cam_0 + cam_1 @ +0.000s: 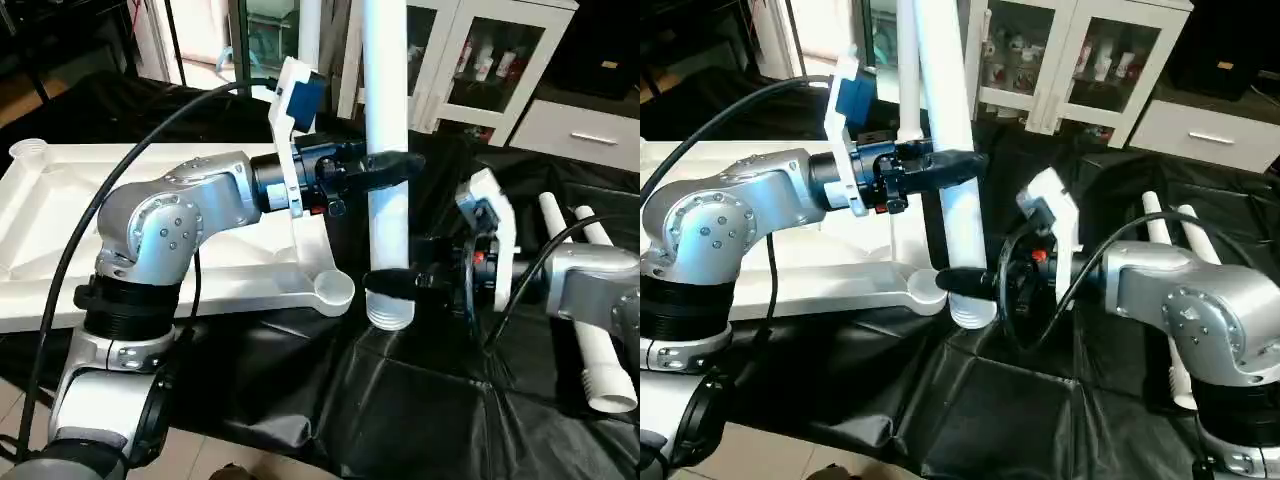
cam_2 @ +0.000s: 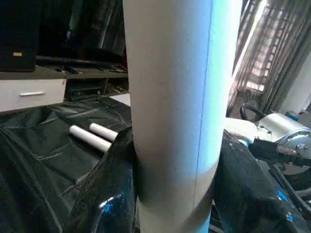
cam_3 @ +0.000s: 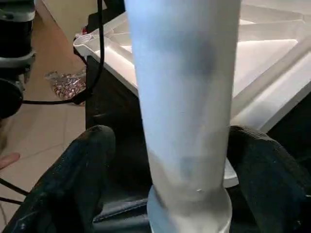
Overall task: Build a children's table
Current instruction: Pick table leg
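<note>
We hold one white leg (image 1: 386, 90) upright at the centre of the left eye frame with our left arm. Our left gripper (image 1: 388, 168) pinches it around mid-height, its black fingers (image 2: 109, 194) pressed against both sides of the tube. Our right gripper (image 1: 392, 286) is around the same leg just above its ribbed lower end, its fingers (image 3: 82, 174) open on either side.

The tabletop (image 1: 60, 200) lies underside up on the black-sheeted bench (image 1: 400, 400), filling the left of the frame. Its nearest corner socket (image 1: 333, 291) sits just to the left of the leg's lower end, which appears to hang just off the tabletop's edge, not yet over the socket. Two more legs (image 1: 595, 300) lie on the bench at the right edge.

To do this step well, we judge that the leg's base must shift leftward until it is centred over the socket. Both grips should move together so the tube stays vertical. A tilt would probably make the ribbed end catch on the socket rim. Once it is aligned, we should lower it straight down. The lower grip guides the tip while the upper grip steadies the long shaft. If the socket is threaded, which we cannot tell, a twist may be needed.
</note>
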